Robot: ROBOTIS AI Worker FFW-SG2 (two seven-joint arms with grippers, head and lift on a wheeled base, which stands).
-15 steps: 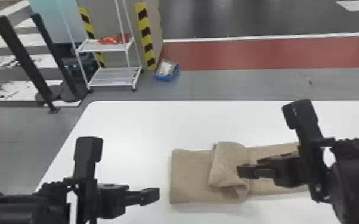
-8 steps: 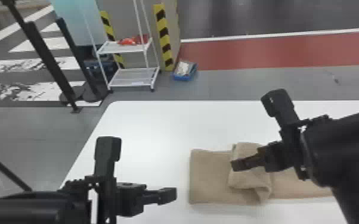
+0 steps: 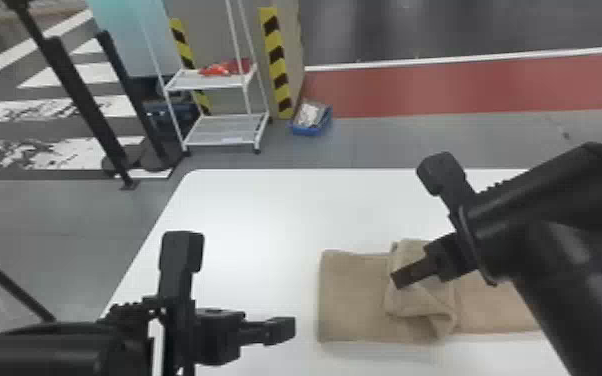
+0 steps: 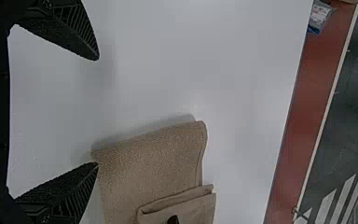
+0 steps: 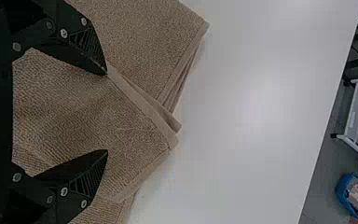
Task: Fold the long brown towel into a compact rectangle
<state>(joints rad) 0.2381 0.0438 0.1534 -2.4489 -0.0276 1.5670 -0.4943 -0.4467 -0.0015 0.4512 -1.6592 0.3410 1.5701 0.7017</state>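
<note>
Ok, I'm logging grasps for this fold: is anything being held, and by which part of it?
Nothing is held: the left gripper is open beside the towel, and the right gripper is open over its folded-over flap.

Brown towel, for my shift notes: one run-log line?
towel: partly folded | right hand: open, over the fold | left hand: open, left of towel

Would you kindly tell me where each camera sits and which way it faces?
Head view: on head, looking forward and down at table and towel; left arm, right arm show.
Left wrist view: left wrist, facing table and towel; left gripper open.
Right wrist view: right wrist, facing towel; right gripper open.
Wrist views share the towel.
</note>
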